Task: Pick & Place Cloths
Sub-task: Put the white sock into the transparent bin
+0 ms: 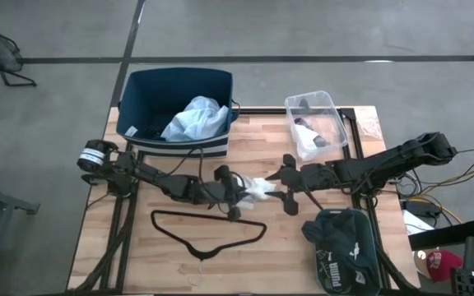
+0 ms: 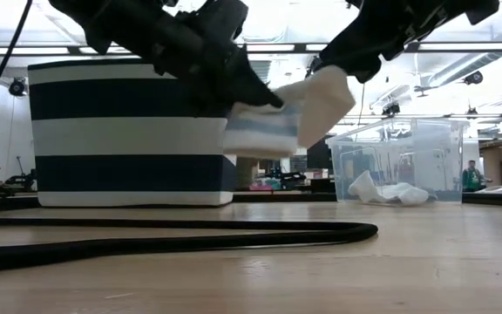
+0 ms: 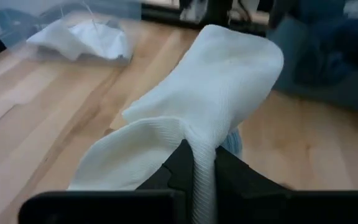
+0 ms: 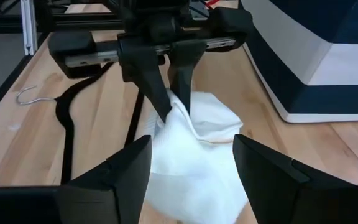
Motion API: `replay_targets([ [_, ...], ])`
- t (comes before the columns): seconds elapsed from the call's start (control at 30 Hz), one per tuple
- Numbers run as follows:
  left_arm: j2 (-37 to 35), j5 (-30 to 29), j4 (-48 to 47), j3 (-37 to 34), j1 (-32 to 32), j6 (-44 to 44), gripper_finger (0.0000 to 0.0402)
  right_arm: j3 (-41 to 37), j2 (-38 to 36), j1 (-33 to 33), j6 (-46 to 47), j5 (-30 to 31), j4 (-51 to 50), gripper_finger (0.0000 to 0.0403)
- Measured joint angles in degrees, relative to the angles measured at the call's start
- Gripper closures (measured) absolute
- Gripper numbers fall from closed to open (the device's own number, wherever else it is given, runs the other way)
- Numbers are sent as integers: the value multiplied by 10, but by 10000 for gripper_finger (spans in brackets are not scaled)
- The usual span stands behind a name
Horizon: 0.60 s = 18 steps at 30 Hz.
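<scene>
A small white cloth [image 1: 258,189] hangs in the air at mid-table between my two grippers; the low view shows the white cloth [image 2: 286,118] clear of the wood. My left gripper [image 1: 243,192] comes from the left and is shut on it. My right gripper [image 4: 191,168] comes from the right, open, with a finger on each side of the cloth's other end. A pale-blue shirt [image 1: 194,119] lies in the navy striped bin. A dark teal garment [image 1: 340,247] lies in a small bin at the table's near right corner. White pieces [image 1: 309,136] lie in a clear tub. My left gripper pinches a bunched fold of the white cloth [image 3: 199,152] between its two fingers, coming roughly level from the table's left. The cloth is lifted clear and spreads away from the fingers toward the right gripper. My right gripper: I cannot tell whether its open fingers touch the cloth.
The navy striped bin [image 1: 138,90] stands at the far left. A clear plastic tub [image 1: 336,111] sits at the far right. A thin black wire hanger [image 1: 208,234] lies flat near the front, just below the left gripper. Bare wood shows at near left.
</scene>
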Motion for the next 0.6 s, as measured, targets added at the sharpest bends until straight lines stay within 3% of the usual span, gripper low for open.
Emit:
replay_targets([
  [0.17,-1,-2,56,1,0,-6,366,0,13,0,-7,0,2,167],
  [0.4,-1,-41,56,-2,-2,-5,366,8,69,0,-43,0,54,155],
  [0.6,-1,-43,56,-6,-2,-5,366,40,114,0,-47,1,58,172],
])
